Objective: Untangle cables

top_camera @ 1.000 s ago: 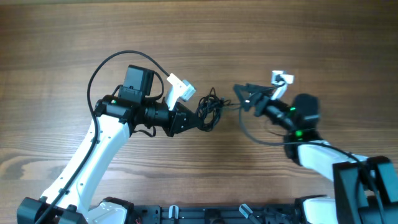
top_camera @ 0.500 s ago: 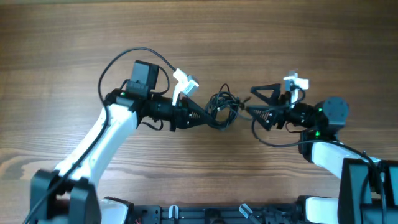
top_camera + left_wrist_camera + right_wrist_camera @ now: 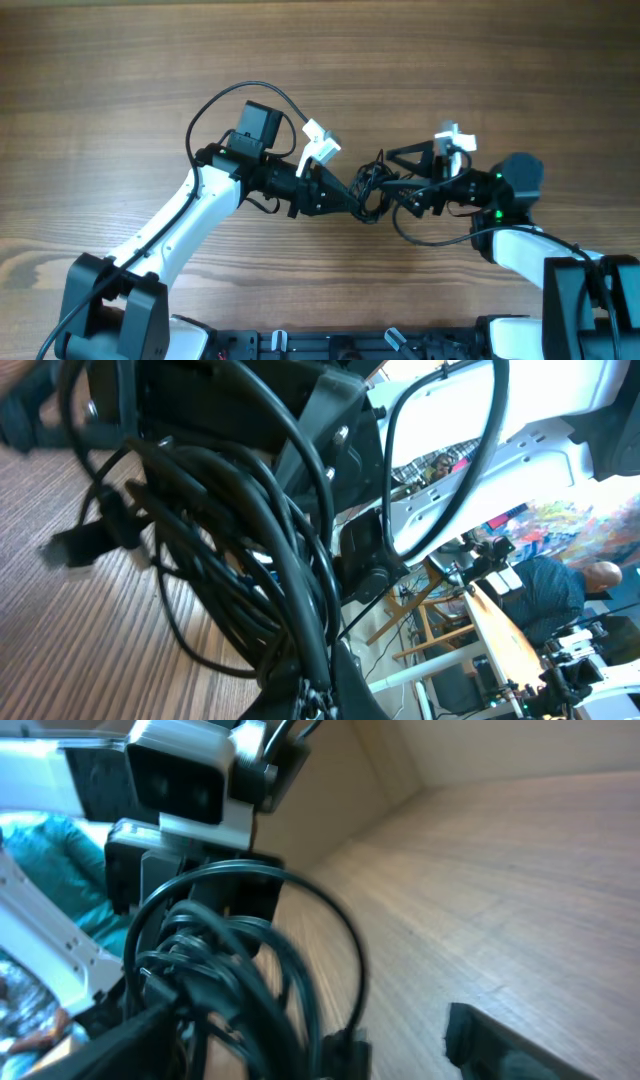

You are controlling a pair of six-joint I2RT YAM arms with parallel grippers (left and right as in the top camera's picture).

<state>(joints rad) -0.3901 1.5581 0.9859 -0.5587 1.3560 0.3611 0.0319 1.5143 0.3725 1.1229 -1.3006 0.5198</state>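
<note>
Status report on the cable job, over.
Left tool shut on the cables. Right tool open at the same bundle. Cables knotted together. No obstruction seen.

My bench: brown wood-grain tabletop (image 3: pixel 120 60), grain running left-right. Mid-table over it, tangled bundle of thin black cables (image 3: pixel 372 185); can't tell whether it touches the wood. Black rail (image 3: pixel 300 345) along near edge.

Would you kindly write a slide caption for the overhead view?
Left gripper shut on the knotted cables; right gripper open at the tangle's other side.
</note>
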